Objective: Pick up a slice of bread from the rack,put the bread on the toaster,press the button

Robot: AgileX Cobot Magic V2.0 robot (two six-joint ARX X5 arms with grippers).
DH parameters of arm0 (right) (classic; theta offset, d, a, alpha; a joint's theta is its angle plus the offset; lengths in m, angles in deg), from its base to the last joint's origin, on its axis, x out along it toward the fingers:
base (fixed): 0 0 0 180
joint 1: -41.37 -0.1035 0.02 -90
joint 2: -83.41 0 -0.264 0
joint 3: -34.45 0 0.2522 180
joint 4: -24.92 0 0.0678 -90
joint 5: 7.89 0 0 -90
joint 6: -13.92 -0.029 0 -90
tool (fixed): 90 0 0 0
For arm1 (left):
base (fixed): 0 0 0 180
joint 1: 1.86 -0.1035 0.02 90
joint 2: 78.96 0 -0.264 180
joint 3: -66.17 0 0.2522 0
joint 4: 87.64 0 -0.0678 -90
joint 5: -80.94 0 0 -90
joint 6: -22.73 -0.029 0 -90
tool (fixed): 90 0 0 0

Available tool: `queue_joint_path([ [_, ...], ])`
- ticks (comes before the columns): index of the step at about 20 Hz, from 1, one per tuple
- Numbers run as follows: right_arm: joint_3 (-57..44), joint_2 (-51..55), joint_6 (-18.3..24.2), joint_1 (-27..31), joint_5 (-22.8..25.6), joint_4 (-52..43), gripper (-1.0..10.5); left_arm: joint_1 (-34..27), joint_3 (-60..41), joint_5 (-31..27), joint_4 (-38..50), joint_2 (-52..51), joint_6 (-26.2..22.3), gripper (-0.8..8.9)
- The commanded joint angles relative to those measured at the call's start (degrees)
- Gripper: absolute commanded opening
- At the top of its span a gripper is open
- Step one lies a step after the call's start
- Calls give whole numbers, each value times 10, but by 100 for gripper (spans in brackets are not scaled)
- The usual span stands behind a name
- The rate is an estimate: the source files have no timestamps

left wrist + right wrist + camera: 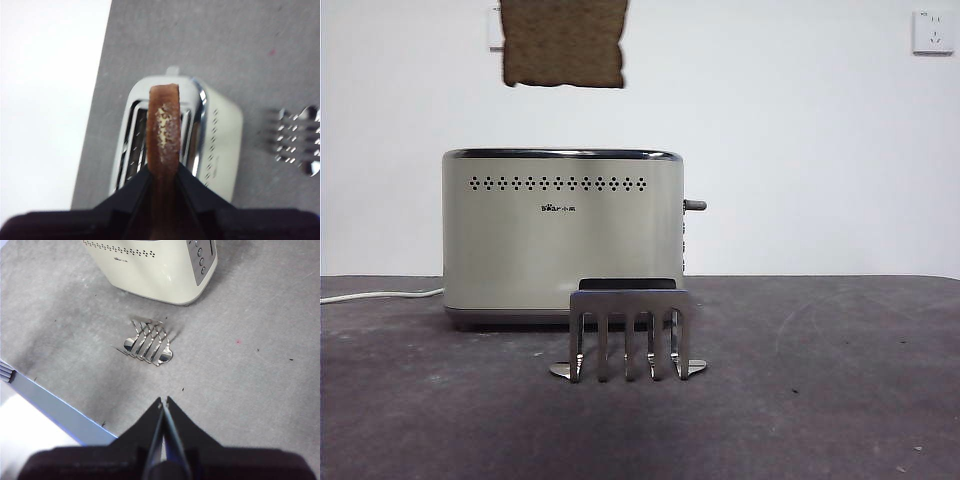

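Picked up: the flat speckled-brown wholemeal slice of bread (564, 43) is off the small shiny steel pronged rack (628, 330) and is carried high in the air, well above the large cream-beige boxy toaster (562, 235).
Left gripper (163, 172): its black jaws are clamped on the slice's two faces, crust edge pointing down at the slots.
Right gripper (163, 404): jaws pressed together, nothing held; it waits over the table nearer the front edge.
Left to do: lowering the slice into a slot, then pressing the small dark grey lever button (695, 205) at the toaster's narrow end.
Rack: no slice in it, just in front of the toaster, toward the table's front edge.
Left wrist view only: slice lined up over the open chrome slots.
Front view only: the height of the slice and the lever, seemingly not yet pressed.
Right wrist view only: round knobs on the toaster's end face.
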Motion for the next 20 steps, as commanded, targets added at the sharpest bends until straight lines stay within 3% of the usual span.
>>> queue_joint_path([
  [1,1,0,4,-2,-1,0,-12,-16,-2,11,4,2,-45,-9],
  [5,1,0,4,-2,-2,0,-12,-53,-2,78,12,16,-52,-9],
  [11,1,0,3,-2,-2,1,-12,-89,-2,127,24,51,-62,-9],
  [15,1,0,4,-2,-31,1,-12,-98,-2,139,24,75,-62,-9],
  [20,1,0,5,-2,-31,1,-12,-109,-2,160,23,102,-62,-9],
])
